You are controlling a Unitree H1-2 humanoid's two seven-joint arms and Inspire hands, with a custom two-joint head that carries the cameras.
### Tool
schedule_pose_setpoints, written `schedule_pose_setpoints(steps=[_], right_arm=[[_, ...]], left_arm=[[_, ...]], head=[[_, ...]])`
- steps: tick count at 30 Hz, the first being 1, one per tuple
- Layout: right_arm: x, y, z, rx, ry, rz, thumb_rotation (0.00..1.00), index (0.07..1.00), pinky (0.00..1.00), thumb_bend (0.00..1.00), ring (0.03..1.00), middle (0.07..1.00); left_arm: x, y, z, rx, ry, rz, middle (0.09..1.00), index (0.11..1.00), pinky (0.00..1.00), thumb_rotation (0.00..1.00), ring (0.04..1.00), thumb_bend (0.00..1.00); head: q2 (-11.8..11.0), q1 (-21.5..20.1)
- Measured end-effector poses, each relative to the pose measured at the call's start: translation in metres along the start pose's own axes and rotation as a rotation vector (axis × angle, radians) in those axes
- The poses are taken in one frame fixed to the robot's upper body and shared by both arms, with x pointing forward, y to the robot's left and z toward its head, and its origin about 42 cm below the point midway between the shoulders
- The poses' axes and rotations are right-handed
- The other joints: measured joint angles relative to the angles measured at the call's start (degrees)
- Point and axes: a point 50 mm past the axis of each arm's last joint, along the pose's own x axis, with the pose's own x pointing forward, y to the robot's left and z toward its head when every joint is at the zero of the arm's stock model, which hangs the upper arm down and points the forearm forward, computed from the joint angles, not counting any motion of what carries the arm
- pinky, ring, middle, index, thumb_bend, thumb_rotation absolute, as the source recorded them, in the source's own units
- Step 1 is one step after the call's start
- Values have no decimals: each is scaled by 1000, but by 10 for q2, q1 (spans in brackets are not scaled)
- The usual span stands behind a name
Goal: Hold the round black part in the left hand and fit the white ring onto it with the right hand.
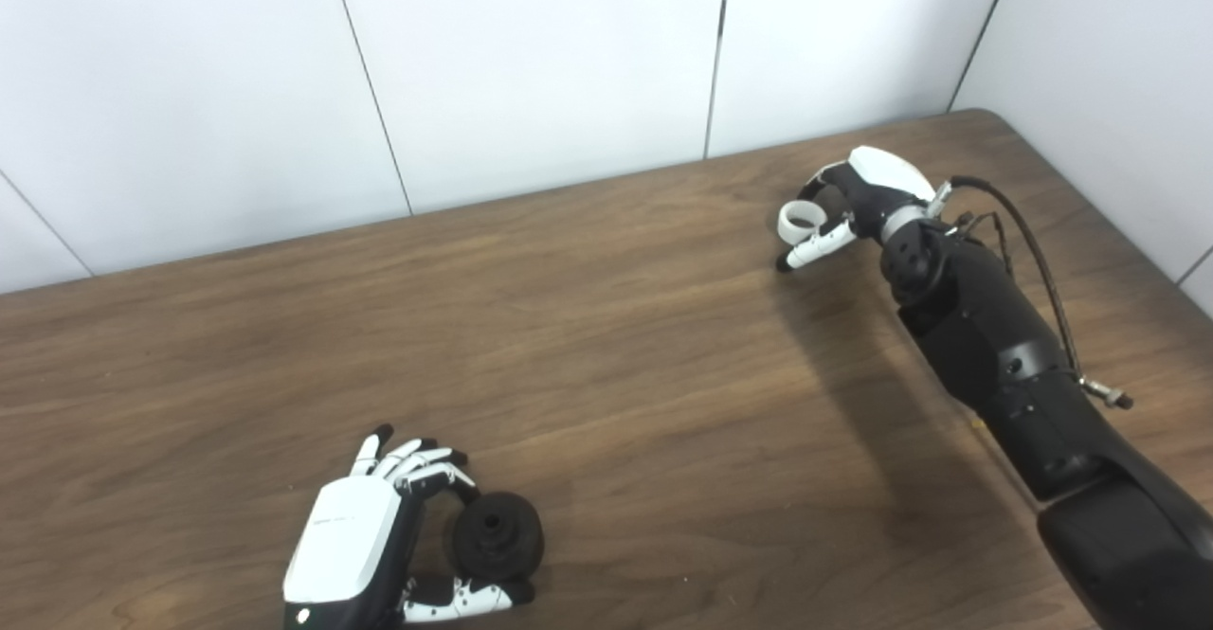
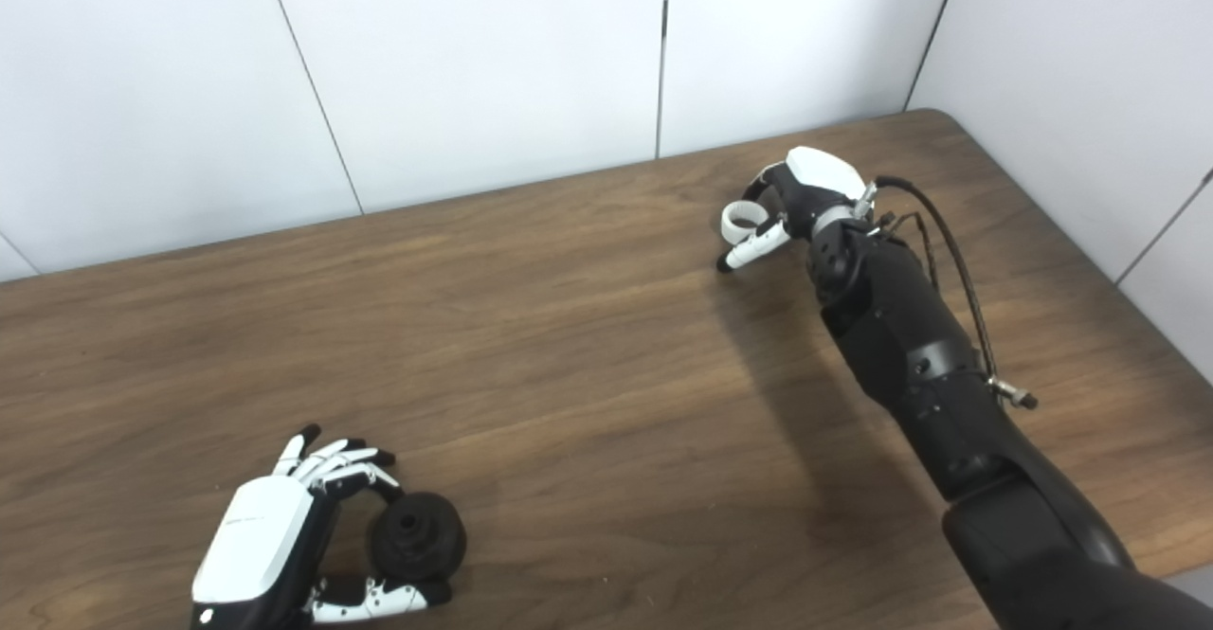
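Left hand [image 1: 353, 543], at seven o'clock on the table [image 1: 606, 374], cups the black part [image 1: 497, 536] between curled fingers and thumb, though a firm grip cannot be confirmed; the part looks stiff and fairly solid, best held by its rim with the centre hole free. Right hand [image 1: 858, 196], at two o'clock, pinches the ring [image 1: 798, 220], which seems light, rigid, perhaps slippery. Wood-grain top looks smooth, with white wall panels [image 1: 531, 62] from nine to three o'clock.

Brown wood-grain desk [image 1: 606, 327] with rounded far right corner, white panelled wall [image 1: 531, 62] at far side and right
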Motion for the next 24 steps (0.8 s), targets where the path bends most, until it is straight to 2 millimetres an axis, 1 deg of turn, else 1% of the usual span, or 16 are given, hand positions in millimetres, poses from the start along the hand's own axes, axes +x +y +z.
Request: schedule_pose_setpoints(steps=[7,10,11,12,13,15,17,20,24], right_arm=[[0,0,1,0,-1,1,269,673,1000,737,985,924],[0,0,1,-2,-2,2,257,639,994,719,980,910],[0,-1,1,-3,-3,3,203,566,989,622,972,893],[0,-1,1,0,-3,2,164,520,978,562,956,866],[0,-1,0,6,-2,0,151,504,974,541,950,857],[0,-2,0,25,-3,-8,133,490,916,525,912,816],[0,-3,0,34,-7,-18,130,487,893,522,899,802],[0,-2,1,37,-10,-19,129,487,886,521,891,793],[0,-2,0,35,-12,-19,129,487,902,521,910,809]], left_arm=[[0,0,0,0,0,-1,761,482,1000,50,856,523],[0,0,0,0,0,-1,762,482,1000,51,857,523],[0,0,0,0,0,-1,761,482,1000,51,856,523],[0,0,0,0,0,-1,760,482,1000,51,856,523],[0,0,0,0,0,-1,760,482,1000,51,856,523],[0,0,0,1,0,-2,761,482,1000,51,859,523],[0,0,0,1,-1,-3,760,482,1000,51,857,524],[0,0,1,1,0,-2,760,482,1000,51,857,524],[1,0,1,0,1,-1,762,482,1000,51,862,524]], head=[[0,0],[1,0],[1,0],[1,0],[1,0],[1,0],[2,0],[2,2],[2,2]])
